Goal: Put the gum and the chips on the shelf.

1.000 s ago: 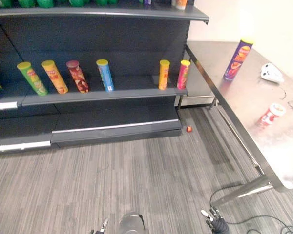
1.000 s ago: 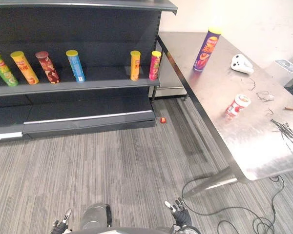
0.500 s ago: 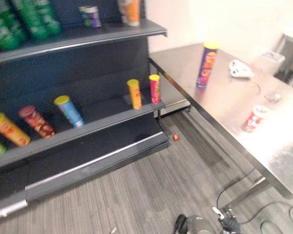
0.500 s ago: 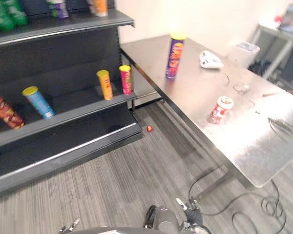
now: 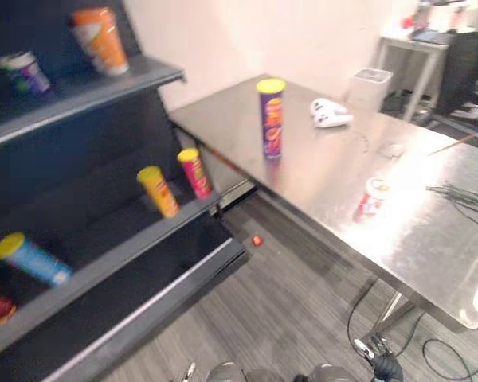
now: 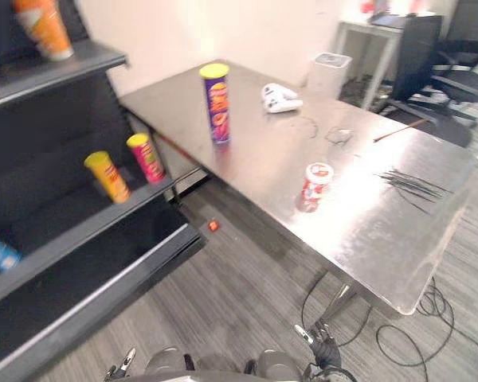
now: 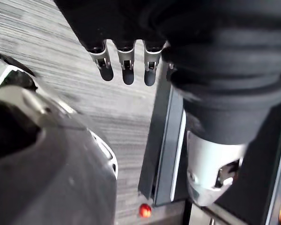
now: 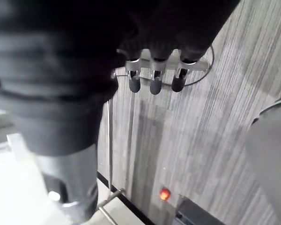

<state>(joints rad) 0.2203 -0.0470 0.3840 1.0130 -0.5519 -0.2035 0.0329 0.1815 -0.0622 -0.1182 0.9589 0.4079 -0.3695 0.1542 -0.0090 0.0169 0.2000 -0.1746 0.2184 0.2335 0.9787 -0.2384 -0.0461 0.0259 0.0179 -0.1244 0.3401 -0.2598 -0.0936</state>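
Step up square to the steel table (image 6: 366, 231) before lifting left hand (image 7: 127, 70) or right hand (image 8: 153, 77), both slack-fingered, empty, above table height. Grip mid-body: purple chips can (image 6: 217, 103) upright at the table's far end, red-and-white gum tub (image 6: 313, 187) by the table's near edge.

My view: swung right over the last second; the things themselves unmoved. Table (image 6: 366, 231): from right edge to centre. Shelf (image 5: 111, 267): crowded to my left. Purple chips can (image 5: 271, 119) and gum tub (image 5: 371, 199): nearer centre. Newly in view: white bin (image 5: 370, 83), far desk (image 5: 406, 46).
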